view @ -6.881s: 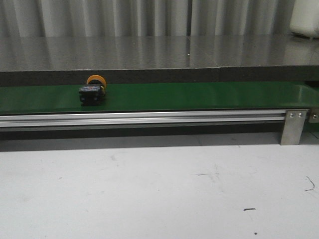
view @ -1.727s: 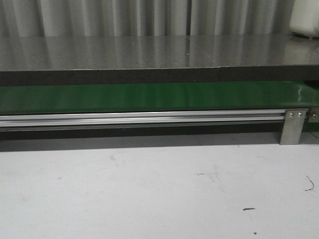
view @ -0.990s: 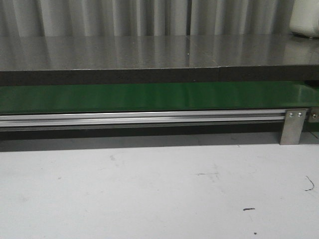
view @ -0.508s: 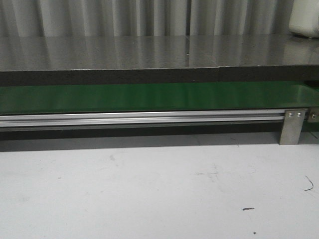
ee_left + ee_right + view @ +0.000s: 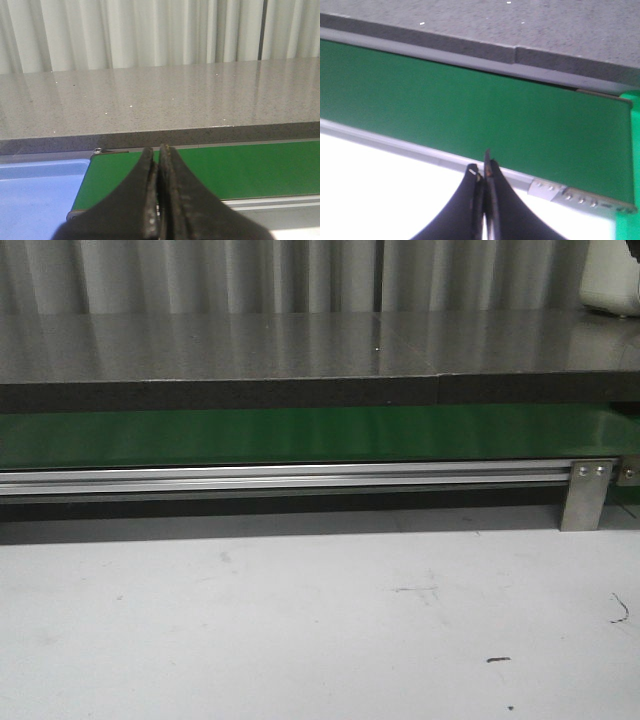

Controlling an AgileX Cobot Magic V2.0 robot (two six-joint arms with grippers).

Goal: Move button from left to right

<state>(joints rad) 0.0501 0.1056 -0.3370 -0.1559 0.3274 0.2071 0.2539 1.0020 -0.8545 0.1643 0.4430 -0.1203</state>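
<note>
Nearest in the front view lies the white desk [image 5: 300, 620], marked with a few dark scuffs. Behind it runs a silver rail [image 5: 280, 478] with a metal bracket [image 5: 587, 495] near its right end, and just past the rail lies the green belt [image 5: 300, 435]. Beyond the belt a grey stone counter [image 5: 300, 345] spans the whole width, with pale curtains [image 5: 250, 275] at the back and a white object [image 5: 612, 280] at the far right corner.

No button shows in any view, so I cannot tell where it is; the belt is bare wherever the cameras see it.

Only a small dark tip of an arm appears in the front view, at the top right corner. From the left wrist, the left hand [image 5: 159, 155] has its black fingers [image 5: 147, 200] pressed together with nothing between them, over the belt's left end, where a light blue tray [image 5: 35, 200] sits just beside the belt [image 5: 240, 167].

From the right wrist, the right hand [image 5: 484, 172] is likewise pressed together and holds nothing. It hangs over the rail [image 5: 420, 155] at the near edge of the belt [image 5: 470, 110], close to the belt's right end, where a bright green part [image 5: 632, 165] borders it.
</note>
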